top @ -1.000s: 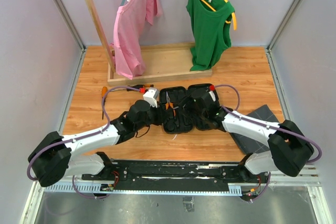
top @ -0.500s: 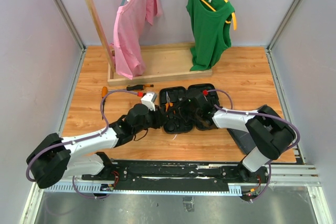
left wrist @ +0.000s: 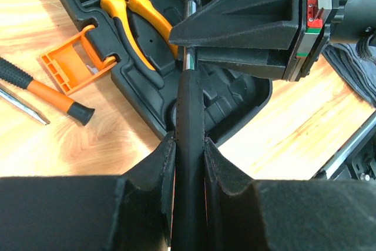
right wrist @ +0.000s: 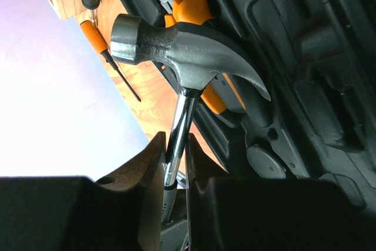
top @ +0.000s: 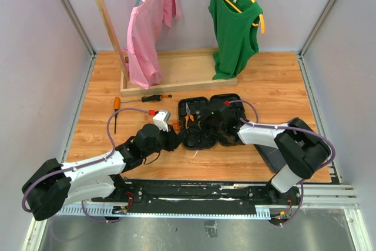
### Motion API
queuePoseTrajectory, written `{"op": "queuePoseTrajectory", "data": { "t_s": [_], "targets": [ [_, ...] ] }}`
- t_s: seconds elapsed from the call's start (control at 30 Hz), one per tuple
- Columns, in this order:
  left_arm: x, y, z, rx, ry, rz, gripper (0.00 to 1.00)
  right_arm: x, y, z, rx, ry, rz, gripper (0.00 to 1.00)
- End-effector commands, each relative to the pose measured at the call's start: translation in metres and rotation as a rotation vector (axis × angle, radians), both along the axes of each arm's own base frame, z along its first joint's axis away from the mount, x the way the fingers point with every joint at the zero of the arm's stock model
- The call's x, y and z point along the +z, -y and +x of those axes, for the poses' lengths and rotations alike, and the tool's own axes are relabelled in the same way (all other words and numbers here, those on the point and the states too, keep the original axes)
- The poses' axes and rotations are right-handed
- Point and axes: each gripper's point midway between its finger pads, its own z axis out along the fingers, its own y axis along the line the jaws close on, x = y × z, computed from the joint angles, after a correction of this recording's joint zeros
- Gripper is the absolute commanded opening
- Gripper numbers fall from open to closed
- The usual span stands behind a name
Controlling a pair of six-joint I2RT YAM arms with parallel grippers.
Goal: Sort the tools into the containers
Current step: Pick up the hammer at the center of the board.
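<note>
The black-handled hammer [left wrist: 191,116] hangs over the open black case [top: 202,105], held at both ends. My left gripper [left wrist: 189,145] is shut on its black handle. My right gripper [right wrist: 175,145] is shut on the shiny shaft just below the steel head [right wrist: 170,45]. In the top view the left gripper [top: 176,137] and right gripper [top: 207,126] meet over the case's left half, hiding most of the hammer. Orange-handled pliers [left wrist: 132,10] lie in a case slot. Two screwdrivers [top: 151,97] [top: 116,110] lie on the wood left of the case.
The case's orange latch [left wrist: 73,63] sticks out at its left edge. A dark grey folded cloth [top: 265,156] lies under my right arm. A wooden clothes rack [top: 176,77] with a pink shirt [top: 147,27] and green top [top: 234,24] stands at the back.
My right gripper has swung in over the case and closed on the hammer's shaft. My left arm has drawn back toward the near left, still holding the handle.
</note>
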Motion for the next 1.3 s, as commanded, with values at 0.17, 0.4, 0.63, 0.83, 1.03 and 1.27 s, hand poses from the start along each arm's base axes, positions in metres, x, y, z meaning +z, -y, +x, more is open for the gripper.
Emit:
{"op": "queuePoseTrajectory", "data": {
  "t_s": [0.17,0.4,0.63,0.83,1.03,1.27],
  "targets": [
    [0.019,0.009,-0.011,-0.075,0.053,-0.074,0.44,0.004,0.007,0.015,0.001,0.111,-0.025,0.01],
    [0.026,0.004,-0.014,-0.072,0.082,-0.107,0.65,0.022,0.011,0.021,-0.028,0.186,-0.007,0.01],
    [0.028,0.002,-0.013,-0.052,0.081,-0.117,0.7,0.032,0.021,0.026,0.013,0.307,-0.108,0.01],
    [0.028,0.002,-0.008,-0.032,0.068,-0.095,0.72,0.031,0.049,0.033,0.017,0.427,-0.307,0.01],
    [0.027,0.003,0.001,0.0,0.066,-0.074,0.73,0.046,0.083,0.038,0.04,0.546,-0.548,0.01],
    [0.027,0.007,0.019,0.042,0.07,-0.013,0.73,0.07,0.098,0.034,0.163,0.704,-0.684,0.01]
  ]
}}
